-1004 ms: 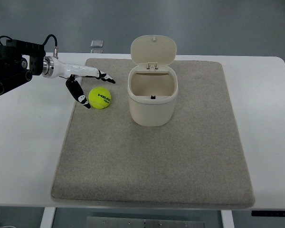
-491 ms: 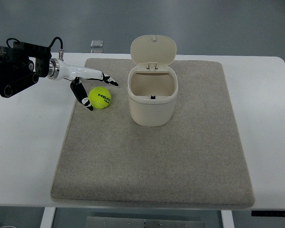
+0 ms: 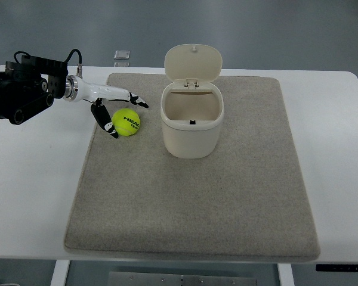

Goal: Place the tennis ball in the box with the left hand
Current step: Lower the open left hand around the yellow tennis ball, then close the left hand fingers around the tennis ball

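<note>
tennis ball [image 3: 126,121]: we see it lying on the grey mat [image 3: 191,196], near the mat's far-left corner, left of the box and apart from it.
left hand [image 3: 110,106]: we find it just left of the ball, its arm coming in from the picture's left edge.
fingers [image 3: 134,98]: spread wide and holding nothing; the upper ones reach past the ball's far side, while the thumb [image 3: 105,122] angles down along its left side, very close; we cannot tell if it touches.
box [image 3: 191,118]: cream, upright mid-mat, its hinged lid [image 3: 192,63] tipped back, the inside open.
table [image 3: 30,179]: white, under the mat.
</note>
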Available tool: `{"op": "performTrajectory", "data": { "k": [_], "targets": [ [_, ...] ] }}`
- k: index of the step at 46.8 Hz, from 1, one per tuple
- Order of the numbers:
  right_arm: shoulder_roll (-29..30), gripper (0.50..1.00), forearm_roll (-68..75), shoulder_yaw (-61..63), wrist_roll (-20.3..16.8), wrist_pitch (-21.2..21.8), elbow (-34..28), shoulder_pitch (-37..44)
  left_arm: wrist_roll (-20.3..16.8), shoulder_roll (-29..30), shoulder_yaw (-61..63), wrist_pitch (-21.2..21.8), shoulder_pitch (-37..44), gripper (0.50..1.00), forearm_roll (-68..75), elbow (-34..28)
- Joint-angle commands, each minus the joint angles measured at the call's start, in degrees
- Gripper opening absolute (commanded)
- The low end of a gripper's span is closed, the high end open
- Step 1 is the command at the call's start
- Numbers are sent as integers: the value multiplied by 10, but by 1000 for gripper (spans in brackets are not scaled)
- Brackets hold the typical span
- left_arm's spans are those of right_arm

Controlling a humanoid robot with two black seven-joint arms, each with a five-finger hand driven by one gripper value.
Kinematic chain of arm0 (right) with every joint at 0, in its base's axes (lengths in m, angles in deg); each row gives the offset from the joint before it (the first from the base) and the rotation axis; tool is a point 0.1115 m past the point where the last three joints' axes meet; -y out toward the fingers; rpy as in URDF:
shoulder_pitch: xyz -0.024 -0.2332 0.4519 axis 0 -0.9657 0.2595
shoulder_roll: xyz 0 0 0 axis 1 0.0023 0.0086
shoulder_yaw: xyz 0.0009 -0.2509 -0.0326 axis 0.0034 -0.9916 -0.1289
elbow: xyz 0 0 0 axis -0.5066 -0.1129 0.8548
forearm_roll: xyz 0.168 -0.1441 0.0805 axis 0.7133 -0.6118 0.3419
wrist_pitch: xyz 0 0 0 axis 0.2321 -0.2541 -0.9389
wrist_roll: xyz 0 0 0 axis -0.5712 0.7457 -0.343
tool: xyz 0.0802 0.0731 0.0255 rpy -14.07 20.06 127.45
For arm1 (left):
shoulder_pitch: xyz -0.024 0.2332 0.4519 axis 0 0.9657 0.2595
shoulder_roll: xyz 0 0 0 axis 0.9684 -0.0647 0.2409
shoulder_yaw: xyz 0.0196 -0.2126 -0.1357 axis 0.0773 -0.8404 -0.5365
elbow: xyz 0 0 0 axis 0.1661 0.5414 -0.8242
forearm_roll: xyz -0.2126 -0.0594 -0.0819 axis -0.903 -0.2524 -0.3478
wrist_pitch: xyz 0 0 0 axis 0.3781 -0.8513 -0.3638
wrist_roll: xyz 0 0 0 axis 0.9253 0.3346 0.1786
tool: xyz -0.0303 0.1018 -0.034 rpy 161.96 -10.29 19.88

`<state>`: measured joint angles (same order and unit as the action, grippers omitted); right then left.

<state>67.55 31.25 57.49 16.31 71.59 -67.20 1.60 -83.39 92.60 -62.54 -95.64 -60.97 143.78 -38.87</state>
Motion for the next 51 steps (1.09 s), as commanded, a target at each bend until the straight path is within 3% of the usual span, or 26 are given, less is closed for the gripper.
{"op": "performTrajectory", "data": {
  "k": [1, 13, 19, 25, 30, 51],
  "targets": [
    [0, 901, 0, 0, 0, 0, 0, 0, 0, -3, 0, 0, -1, 988, 0, 0],
    [0, 903, 0, 0, 0, 0, 0, 0, 0, -10, 0, 10, 3, 975, 0, 0],
    [0, 901, 0, 0, 0, 0, 0, 1, 0, -12, 0, 15, 7, 936, 0, 0],
    [0, 901, 0, 0, 0, 0, 0, 0, 1, -14, 2, 16, 7, 853, 0, -1],
    [0, 901, 0, 0, 0, 0, 0, 0, 1, -15, 1, 17, 6, 829, 0, -2],
    [0, 901, 0, 0, 0, 0, 0, 1, 4, -28, -9, 38, 4, 810, -16, -42]
  ]
}}
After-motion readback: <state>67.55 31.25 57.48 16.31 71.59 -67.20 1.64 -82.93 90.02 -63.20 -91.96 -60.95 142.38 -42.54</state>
